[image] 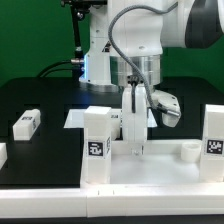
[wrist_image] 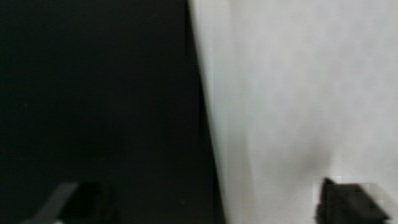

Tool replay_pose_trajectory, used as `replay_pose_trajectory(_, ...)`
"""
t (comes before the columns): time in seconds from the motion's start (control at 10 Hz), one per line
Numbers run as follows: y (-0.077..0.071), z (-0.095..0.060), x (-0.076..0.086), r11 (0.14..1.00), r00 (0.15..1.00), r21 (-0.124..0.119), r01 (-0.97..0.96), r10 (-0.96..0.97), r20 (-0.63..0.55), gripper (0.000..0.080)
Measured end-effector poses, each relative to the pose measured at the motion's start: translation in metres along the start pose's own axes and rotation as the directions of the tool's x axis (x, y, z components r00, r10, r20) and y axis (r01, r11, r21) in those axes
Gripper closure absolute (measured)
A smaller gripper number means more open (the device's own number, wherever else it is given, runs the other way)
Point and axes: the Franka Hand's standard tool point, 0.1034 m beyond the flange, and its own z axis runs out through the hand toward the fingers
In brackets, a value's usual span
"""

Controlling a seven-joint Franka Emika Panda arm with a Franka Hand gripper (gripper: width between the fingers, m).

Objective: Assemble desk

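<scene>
Two tagged legs [image: 95, 142] [image: 213, 135] upright on one white panel [image: 150, 178], two more legs flat on the black table [image: 55, 98], jaws wide apart.

The black tabletop [image: 45, 100] is carrying a wide white plastic panel [image: 160, 172], while a short white tagged bar leg [image: 27, 122] is lying apart from it.

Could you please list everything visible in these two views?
Wide rectangular rimmed plastic panel: one, white, table front.
Upright tagged plastic bar legs: two, white, at the panel's ends, exterior view's left and right.
Loose plastic bar legs: two, white, lying on the table, exterior view's left.
Small round piece: one, white, on the panel.
Marker board: one, white, flat behind the panel.
Table: one, black.
Robot arm: one, white, centre.
Fingers: two, dark, apart, over the panel edge.
</scene>
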Motion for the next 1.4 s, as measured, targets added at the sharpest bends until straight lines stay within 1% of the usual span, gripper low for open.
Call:
replay_pose_trajectory(0.1, 0.000, 0.000, 0.000, 1.000, 1.000, 0.000, 0.000, 0.000, 0.000, 0.0380)
replay_pose_trajectory(0.2, 0.000, 0.000, 0.000, 1.000, 1.000, 0.000, 0.000, 0.000, 0.000, 0.0380)
replay_pose_trajectory(0.3, 0.000, 0.000, 0.000, 1.000, 1.000, 0.000, 0.000, 0.000, 0.000, 0.0563)
replay_pose_trajectory(0.4, 0.000, 0.000, 0.000, 1.000, 1.000, 0.000, 0.000, 0.000, 0.000, 0.0697)
replay_pose_trajectory(0.5, 0.001, 0.000, 0.000, 1.000, 1.000, -0.003, 0.008, -0.008, 0.000, 0.0697)
replay_pose_trajectory(0.6, 0.001, 0.000, 0.000, 1.000, 1.000, -0.003, 0.011, -0.011, 0.000, 0.0743)
replay_pose_trajectory(0.7, 0.001, 0.000, 0.000, 0.999, 0.999, -0.003, 0.040, -0.040, 0.000, 0.0743)
replay_pose_trajectory(0.8, 0.000, -0.003, 0.003, 0.987, 0.987, 0.000, 0.161, -0.161, 0.002, 0.0743)
replay_pose_trajectory(0.9, -0.002, -0.009, 0.010, 0.962, 0.962, 0.006, 0.273, -0.273, 0.003, 0.0743)
replay_pose_trajectory(1.0, 0.003, -0.012, 0.022, 0.923, 0.923, -0.002, 0.385, -0.385, 0.008, 0.0743)
replay_pose_trajectory(1.2, 0.009, -0.008, 0.048, 0.813, 0.813, -0.019, 0.582, -0.582, 0.010, 0.0742)
replay_pose_trajectory(1.3, 0.009, -0.008, 0.048, 0.808, 0.809, -0.020, 0.588, -0.588, 0.009, 0.0742)
replay_pose_trajectory(1.4, 0.009, -0.008, 0.052, 0.780, 0.781, -0.022, 0.625, -0.625, 0.009, 0.0742)
